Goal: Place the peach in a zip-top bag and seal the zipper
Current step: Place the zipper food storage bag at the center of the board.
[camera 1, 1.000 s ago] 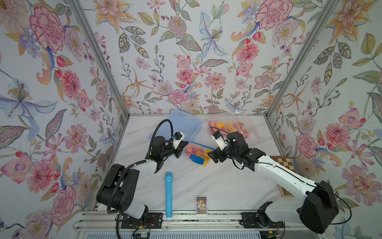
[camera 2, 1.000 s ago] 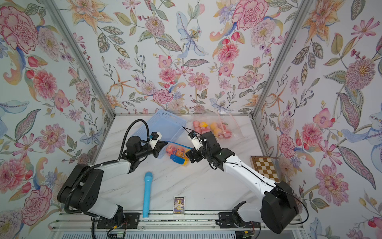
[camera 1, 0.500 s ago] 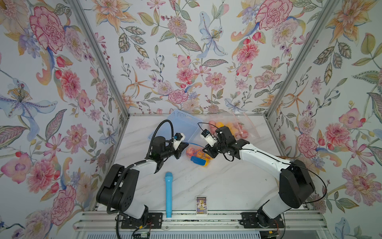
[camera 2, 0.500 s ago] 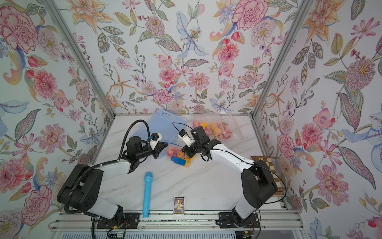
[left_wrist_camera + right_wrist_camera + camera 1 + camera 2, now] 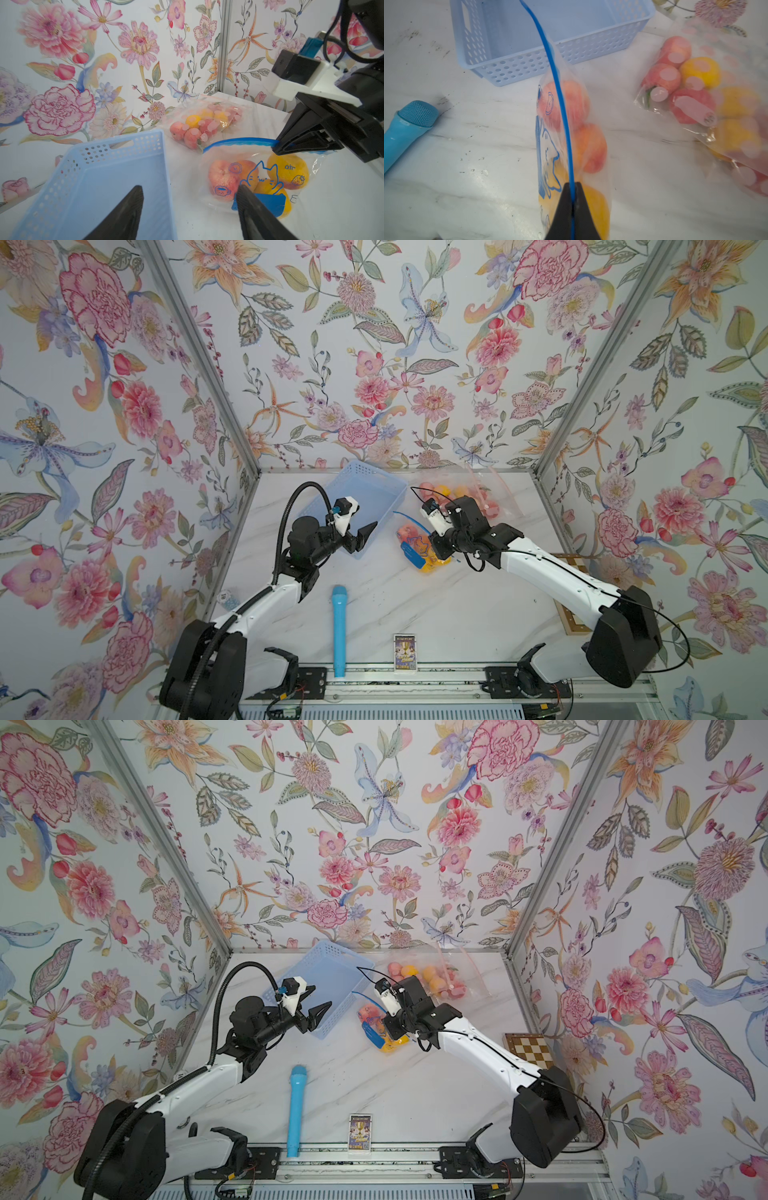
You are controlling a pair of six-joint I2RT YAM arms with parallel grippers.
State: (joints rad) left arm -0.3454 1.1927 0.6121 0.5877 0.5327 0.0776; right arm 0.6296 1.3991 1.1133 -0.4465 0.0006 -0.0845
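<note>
One end pinched: clamped shut with right gripper [image 5: 572, 187] on the right end of the zipper [image 5: 560, 93], running leftward and far toward the basket [image 5: 376, 473]. Nearer that free end: left gripper [image 5: 190, 187], spread wide, empty, clear of the zip-top bag [image 5: 259, 153]. Inside it, mid-table, the peach [image 5: 221, 178].

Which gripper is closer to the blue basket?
Left. The left gripper hangs open at the blue basket's near corner; the right gripper is clamped on the bag zipper, apart from it.
</note>
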